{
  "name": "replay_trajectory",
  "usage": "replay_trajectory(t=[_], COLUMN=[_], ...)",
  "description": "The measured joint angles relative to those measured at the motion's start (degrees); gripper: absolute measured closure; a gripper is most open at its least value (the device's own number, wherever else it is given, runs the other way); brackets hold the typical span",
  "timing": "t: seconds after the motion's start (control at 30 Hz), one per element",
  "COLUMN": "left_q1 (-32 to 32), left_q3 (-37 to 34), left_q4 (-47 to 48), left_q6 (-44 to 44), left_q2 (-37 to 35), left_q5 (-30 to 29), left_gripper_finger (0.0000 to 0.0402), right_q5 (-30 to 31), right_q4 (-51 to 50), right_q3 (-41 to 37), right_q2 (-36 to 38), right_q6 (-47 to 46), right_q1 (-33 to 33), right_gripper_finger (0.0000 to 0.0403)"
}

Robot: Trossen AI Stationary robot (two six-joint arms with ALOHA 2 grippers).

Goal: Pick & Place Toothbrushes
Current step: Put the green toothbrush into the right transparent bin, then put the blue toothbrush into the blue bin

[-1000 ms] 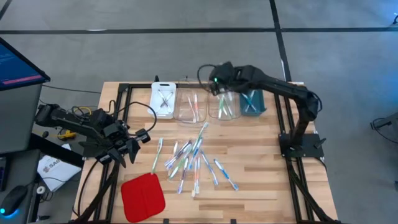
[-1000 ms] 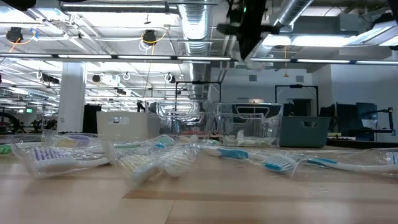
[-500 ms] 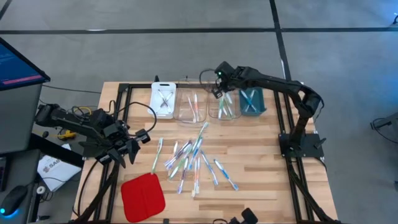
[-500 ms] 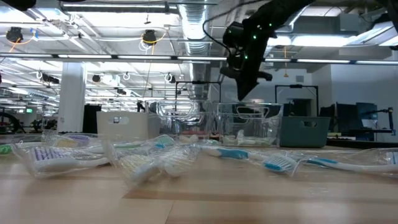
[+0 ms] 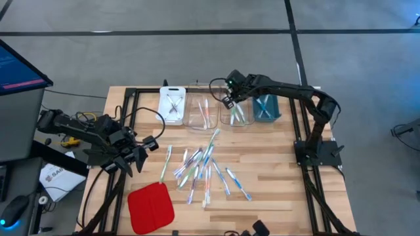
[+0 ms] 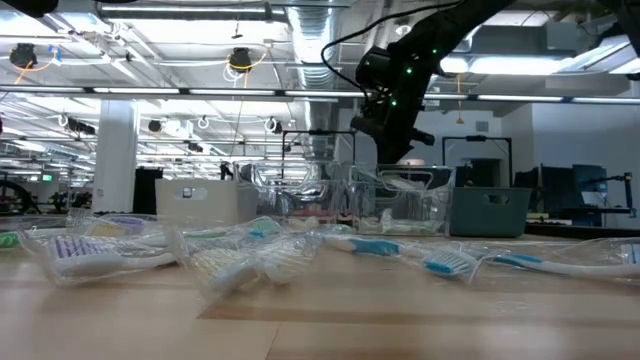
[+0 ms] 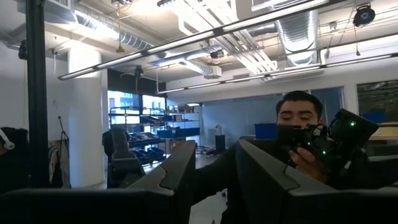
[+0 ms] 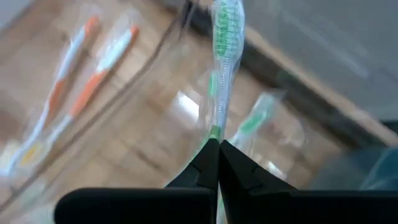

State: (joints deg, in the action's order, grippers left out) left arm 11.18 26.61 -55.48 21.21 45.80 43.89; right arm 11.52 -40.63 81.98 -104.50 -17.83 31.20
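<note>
Reaching over the clear tray (image 5: 234, 113), the right hand (image 8: 218, 149) is clamped on a green toothbrush (image 8: 222, 56).

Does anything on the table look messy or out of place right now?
Mainly the toothbrushes: they lie loose and crisscrossed mid-table instead of in the trays. The right gripper holds a green toothbrush above a clear tray.

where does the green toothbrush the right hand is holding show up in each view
High view: hidden under the right hand, above the clear tray in the back row.
Low view: too small to tell; the hand hangs above that tray.
Left wrist view: not in it.
Right wrist view: the green toothbrush sticks out from the shut fingertips, centre.
Shared landmark: the clear tray with green brushes.
</note>
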Motion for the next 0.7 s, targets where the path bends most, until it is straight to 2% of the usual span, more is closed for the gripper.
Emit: replay_trajectory(t=[0.27,0.4,0.53,0.7], left_q1=[0.0,-0.2,-0.4,-0.4], left_q3=[0.0,0.0,0.0,0.0], left_q4=[0.0,0.0,0.1,0.2], left_q6=[-0.4,-0.4,-0.4,-0.4], left_q2=[0.0,0.0,0.0,0.0], left_q5=[-0.1,-0.1,-0.1,-0.1], left_gripper_finger=[0.0293,0.0293,0.0293,0.0293], right_q5=[0.1,0.2,0.4,0.4], right_q4=[0.6,0.4,-0.3,-0.9], right_q3=[0.3,0.1,0.1,0.2], right_q2=[-3.4,-3.6,-3.6,-3.6], right_q6=[-0.2,-1.7,-3.0,-3.1], right_q1=[-0.4,-0.3,-0.1,-0.1], right_gripper_finger=[0.0402,0.0389,0.035,0.0275])
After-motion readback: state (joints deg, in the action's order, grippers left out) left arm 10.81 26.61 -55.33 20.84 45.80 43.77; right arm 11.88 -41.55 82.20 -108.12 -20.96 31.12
